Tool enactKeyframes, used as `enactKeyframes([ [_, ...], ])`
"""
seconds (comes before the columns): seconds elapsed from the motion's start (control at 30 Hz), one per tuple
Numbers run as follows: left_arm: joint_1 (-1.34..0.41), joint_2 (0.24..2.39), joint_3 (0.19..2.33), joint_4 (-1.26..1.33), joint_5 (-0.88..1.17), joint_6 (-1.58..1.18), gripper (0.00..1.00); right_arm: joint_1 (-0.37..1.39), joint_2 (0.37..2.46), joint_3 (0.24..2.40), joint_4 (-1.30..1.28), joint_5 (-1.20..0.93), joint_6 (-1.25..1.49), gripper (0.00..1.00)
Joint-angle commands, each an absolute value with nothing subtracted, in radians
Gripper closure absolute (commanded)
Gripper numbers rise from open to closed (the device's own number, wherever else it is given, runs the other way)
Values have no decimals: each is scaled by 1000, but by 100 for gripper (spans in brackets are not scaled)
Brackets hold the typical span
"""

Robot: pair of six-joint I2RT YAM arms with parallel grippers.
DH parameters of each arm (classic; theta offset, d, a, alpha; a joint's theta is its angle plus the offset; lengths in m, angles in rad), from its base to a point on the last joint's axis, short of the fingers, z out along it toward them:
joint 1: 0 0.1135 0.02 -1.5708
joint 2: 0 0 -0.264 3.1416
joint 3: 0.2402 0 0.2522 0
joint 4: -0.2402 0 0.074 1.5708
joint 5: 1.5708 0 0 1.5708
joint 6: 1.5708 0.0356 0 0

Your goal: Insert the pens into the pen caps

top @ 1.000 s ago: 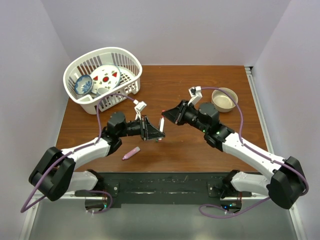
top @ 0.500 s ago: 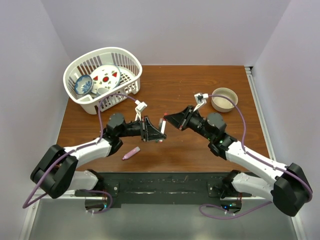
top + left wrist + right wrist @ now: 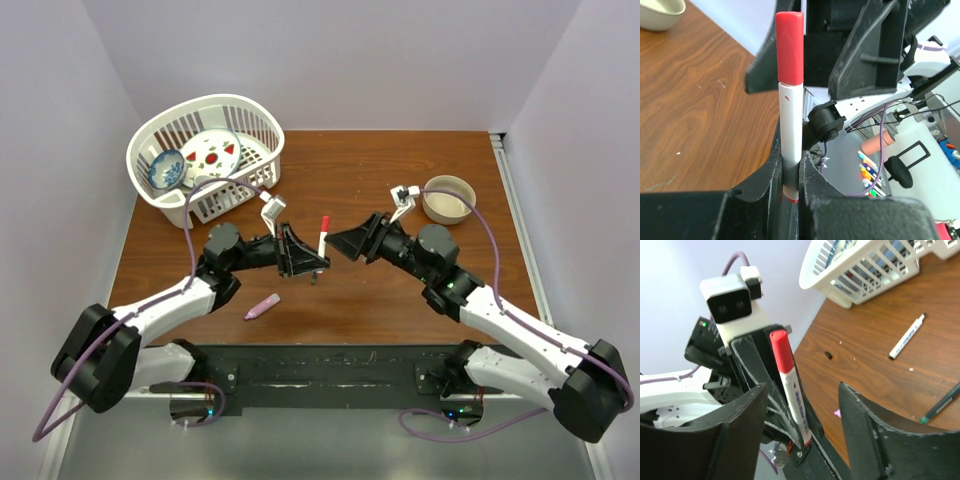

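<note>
Item: white pen (image 3: 790,125), slim, with a red cap (image 3: 790,47) seated on its upper end. It is held nearly upright above the middle of the brown wooden surface (image 3: 400,160), clear of the wood. Holder: left claw (image 3: 791,170), closed tight on the lower barrel, with a finger pressed to each side. Right claw (image 3: 338,243): its jaws are spread wide and nothing is gripped. In the right wrist view the two fingers (image 3: 735,440) are seen standing either side of the capped pen and apart from it. Pink marker (image 3: 262,306): short and thick, lying flat on the surface near the front edge, just below the left arm. Second white pen (image 3: 907,337): dark at both ends, lying flat on the surface below the basket and apart from both claws. Green pen (image 3: 942,405): lying flat at the right edge of the right wrist view and only partly shown. Small dark cap (image 3: 828,355): lying loose on the surface between the left claw and the second white pen. White slatted basket (image 3: 260,125): placed at the far left corner, with dishes inside. Beige bowl (image 3: 447,198): placed at the far right, beside the right arm.
</note>
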State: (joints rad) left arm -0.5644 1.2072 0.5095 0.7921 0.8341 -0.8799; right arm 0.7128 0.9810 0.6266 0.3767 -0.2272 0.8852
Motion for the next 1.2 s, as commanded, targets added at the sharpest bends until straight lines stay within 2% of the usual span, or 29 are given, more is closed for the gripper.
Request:
enactKeyframes([
  [0.0, -563, 1154, 509, 847, 865, -833, 100, 715, 985, 751, 313, -224, 801, 29],
  [0.13, -563, 1123, 483, 841, 899, -830, 100, 713, 1015, 822, 252, -222, 756, 28],
  [0.27, -561, 1115, 474, 838, 911, -828, 100, 713, 1052, 868, 255, -259, 749, 32],
  [0.43, -563, 1115, 476, 845, 923, -833, 100, 715, 1078, 891, 268, -282, 753, 48],
  [0.77, -563, 1147, 482, 879, 943, -854, 100, 713, 1075, 850, 302, -337, 765, 57],
  [0.83, -563, 1150, 482, 884, 945, -857, 100, 713, 1074, 845, 302, -339, 764, 62],
  [0.87, -563, 1152, 482, 885, 946, -861, 100, 715, 1072, 844, 301, -339, 762, 68],
  [1.17, -563, 1166, 503, 911, 950, -882, 100, 715, 1060, 793, 319, -393, 775, 85],
])
